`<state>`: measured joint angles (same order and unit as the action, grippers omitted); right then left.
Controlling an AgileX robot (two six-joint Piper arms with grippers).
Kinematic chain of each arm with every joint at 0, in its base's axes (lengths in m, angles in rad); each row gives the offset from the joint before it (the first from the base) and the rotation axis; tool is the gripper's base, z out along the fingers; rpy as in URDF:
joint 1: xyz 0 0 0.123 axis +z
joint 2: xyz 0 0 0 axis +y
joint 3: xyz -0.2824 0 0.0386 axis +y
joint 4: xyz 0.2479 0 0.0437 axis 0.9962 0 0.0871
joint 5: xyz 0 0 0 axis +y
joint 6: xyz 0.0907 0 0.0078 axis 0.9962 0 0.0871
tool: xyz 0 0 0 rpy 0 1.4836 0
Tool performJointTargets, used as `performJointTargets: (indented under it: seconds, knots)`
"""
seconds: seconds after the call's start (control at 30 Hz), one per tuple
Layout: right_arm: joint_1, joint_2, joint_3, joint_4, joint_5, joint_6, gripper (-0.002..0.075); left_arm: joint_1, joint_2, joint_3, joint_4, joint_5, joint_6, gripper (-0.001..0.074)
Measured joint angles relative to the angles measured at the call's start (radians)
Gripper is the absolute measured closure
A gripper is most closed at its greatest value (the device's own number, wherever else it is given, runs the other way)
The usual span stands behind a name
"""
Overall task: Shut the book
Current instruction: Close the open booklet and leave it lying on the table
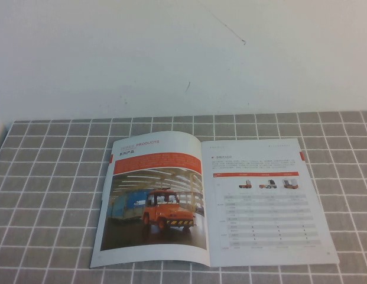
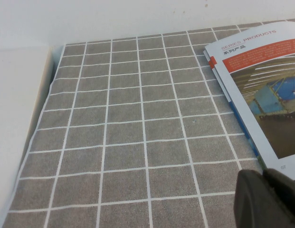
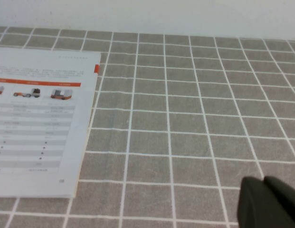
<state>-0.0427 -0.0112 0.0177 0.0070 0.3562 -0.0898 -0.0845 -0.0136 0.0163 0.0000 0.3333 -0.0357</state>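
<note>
White wall (image 1: 171, 53) behind, grey checked counter (image 1: 47, 177) below, and the book (image 1: 210, 204) lay wide open near its middle, spine running away from the robot. The truck photo was on the left page (image 1: 150, 204), the spec tables on the right page (image 1: 263, 207).

Neither arm showed from the high camera. The left hand (image 2: 262, 175) hung low just off the left page's near outer corner, empty, its tips pressed together as far as I could judge. The right hand (image 3: 263, 180) looked the same, empty and pressed together, over bare counter apart from the right page's outer edge.

Closing had not begun. The smart play, to my eye, was the left side, since that hand was nearer. It would need to come in low and flat and slip a tip under the outer edge, because glossy paper would likely slide or buckle if shoved from above. It should catch the whole stack of leaves, not one sheet, and swing it in an arc over the spine. The right hand could pin the far page so the book wouldn't skate.
</note>
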Motion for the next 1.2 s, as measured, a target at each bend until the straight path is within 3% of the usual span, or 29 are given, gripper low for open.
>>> performJointTargets:
  seconds: [0.67,0.77,1.07,1.2]
  knots:
    - [0.0,0.0,0.003,-0.007,-0.031,0.0,0.0727,0.0,0.0,0.0,0.009,-0.016,0.0,0.0737]
    - [0.0,0.0,0.011,-0.007,-0.136,0.0,0.0727,0.0,0.0,0.006,0.013,-0.102,0.0,0.0737]
    - [0.0,0.0,0.011,-0.007,-0.779,0.013,0.0727,0.0,0.0,0.006,0.013,-0.554,0.0,0.0737]
    - [0.0,0.0,0.011,0.007,-0.982,-0.007,0.0727,0.0,0.0,0.006,0.013,-0.704,0.0,0.0737]
